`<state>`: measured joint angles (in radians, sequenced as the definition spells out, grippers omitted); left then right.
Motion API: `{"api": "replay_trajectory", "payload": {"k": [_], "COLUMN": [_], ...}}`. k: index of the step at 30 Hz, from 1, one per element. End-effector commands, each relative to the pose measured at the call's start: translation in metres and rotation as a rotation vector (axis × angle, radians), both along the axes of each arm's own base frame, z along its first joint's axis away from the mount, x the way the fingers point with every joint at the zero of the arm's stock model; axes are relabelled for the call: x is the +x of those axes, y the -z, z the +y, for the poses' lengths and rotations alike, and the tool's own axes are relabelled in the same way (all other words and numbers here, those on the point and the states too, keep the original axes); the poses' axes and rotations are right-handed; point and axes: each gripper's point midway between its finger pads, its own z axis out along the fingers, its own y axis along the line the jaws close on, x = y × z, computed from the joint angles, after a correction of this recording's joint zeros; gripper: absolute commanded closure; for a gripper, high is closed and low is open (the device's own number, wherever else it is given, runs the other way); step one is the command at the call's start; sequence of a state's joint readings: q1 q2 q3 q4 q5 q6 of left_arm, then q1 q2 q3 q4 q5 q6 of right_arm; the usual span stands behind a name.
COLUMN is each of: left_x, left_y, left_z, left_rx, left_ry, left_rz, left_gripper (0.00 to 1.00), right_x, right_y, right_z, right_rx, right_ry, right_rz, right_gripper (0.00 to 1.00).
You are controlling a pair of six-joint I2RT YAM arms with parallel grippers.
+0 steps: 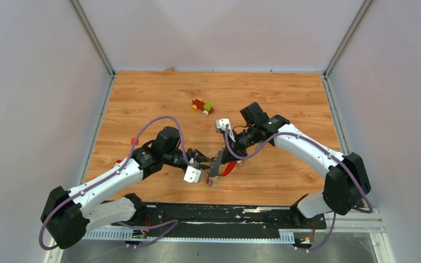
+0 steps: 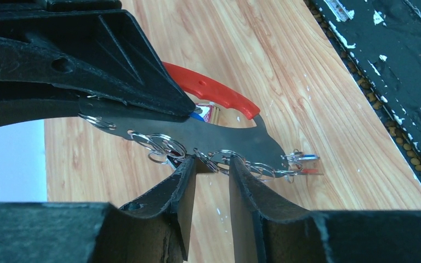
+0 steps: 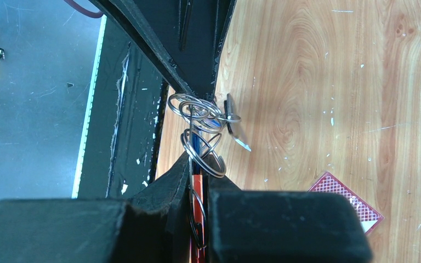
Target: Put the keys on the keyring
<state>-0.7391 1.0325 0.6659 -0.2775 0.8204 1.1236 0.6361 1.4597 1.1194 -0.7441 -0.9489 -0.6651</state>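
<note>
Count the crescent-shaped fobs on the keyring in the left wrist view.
1, part of the keyring. The grey fob lies across the middle, small rings hanging along its lower edge; its red handle arcs just above it. Their left ends are covered, but no second shows.

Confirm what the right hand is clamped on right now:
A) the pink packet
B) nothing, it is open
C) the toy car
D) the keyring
D: in the right wrist view, the right hand is closed with the keyring pinched between its fingers. The toy car lies apart, farther up the table.
</note>
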Motion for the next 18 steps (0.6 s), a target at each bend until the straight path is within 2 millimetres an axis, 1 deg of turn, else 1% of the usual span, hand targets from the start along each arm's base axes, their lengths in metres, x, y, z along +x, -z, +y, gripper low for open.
{"api": "replay_trajectory", "payload": {"k": [1,18], "left_x": [0.0033,0.0074], "left_y": [-0.0168,-0.0109], "left_z": [-0.0075,-0.0062], "left_rx": [-0.062,-0.050], "left_ry": [-0.013,-0.033], "left_rz": [-0.011,-0.020], "left_gripper": [0.65,0.87], "right_x": [0.0059,0.0059], "right_y": [-0.0218,-0.0212], "right_z": [0.0110,0.0104], "right_rx": [0.079,0.076], "right_ry": [-0.037,-0.037], "right_rz": [-0.051,-0.051], "right_gripper": [1.00,1.00]}}
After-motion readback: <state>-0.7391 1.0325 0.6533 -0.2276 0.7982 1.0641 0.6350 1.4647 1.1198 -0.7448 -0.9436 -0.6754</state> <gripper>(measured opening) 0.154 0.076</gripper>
